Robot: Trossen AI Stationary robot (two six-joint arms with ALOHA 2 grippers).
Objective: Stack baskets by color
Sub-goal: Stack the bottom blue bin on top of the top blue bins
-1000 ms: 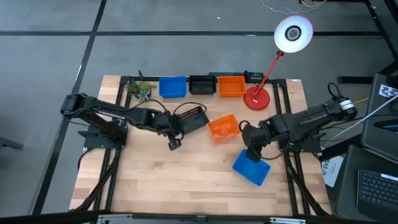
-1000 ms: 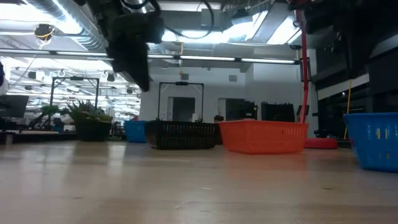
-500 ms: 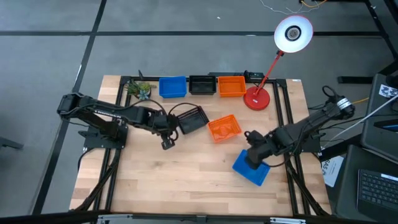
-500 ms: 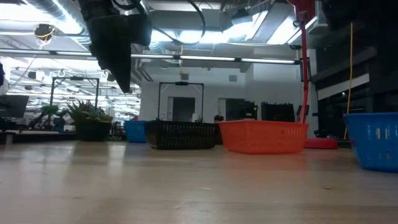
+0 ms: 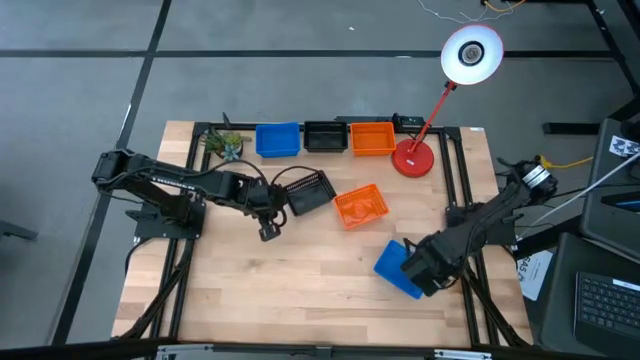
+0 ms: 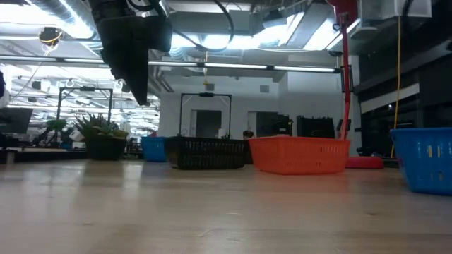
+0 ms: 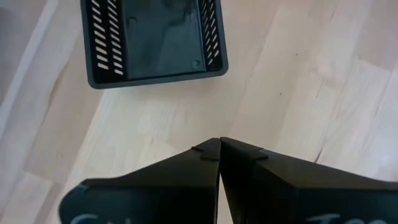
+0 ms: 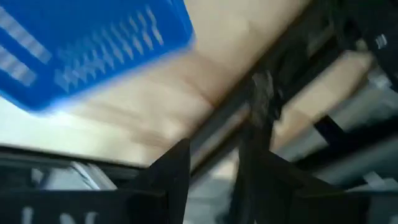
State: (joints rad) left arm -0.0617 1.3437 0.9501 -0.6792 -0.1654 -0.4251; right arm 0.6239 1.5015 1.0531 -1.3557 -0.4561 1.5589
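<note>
While both arms were over the wooden table (image 5: pixel 300 290), the scene read near to far as follows.

Right gripper (image 5: pixel 420 268): sat by the table's near right part, at the right end of the loose blue basket (image 5: pixel 397 268); fingers (image 8: pixel 177 168) stood apart with nothing between them, and the basket lay beyond the tips in the right wrist view (image 8: pixel 87 43).
Loose blue basket: lay tilted near the right edge, toward the near side.
Left gripper (image 5: pixel 267 230): hung above the table's middle left; fingers (image 7: pixel 205 163) pressed together, empty.
Loose black basket (image 5: pixel 307 190): rested just beyond the left gripper, apart from it, turned at an angle; open top showed in the left wrist view (image 7: pixel 152 40).
Loose orange basket (image 5: pixel 360 206): sat just right of the black one, mid-table.
Far row: blue basket (image 5: pixel 277 139), black basket (image 5: pixel 322 136) and orange basket (image 5: pixel 372 137) stood side by side along the far edge.
Potted plant (image 5: pixel 224 145): far left corner.
Red lamp (image 5: pixel 413 158): base right of the row.
</note>
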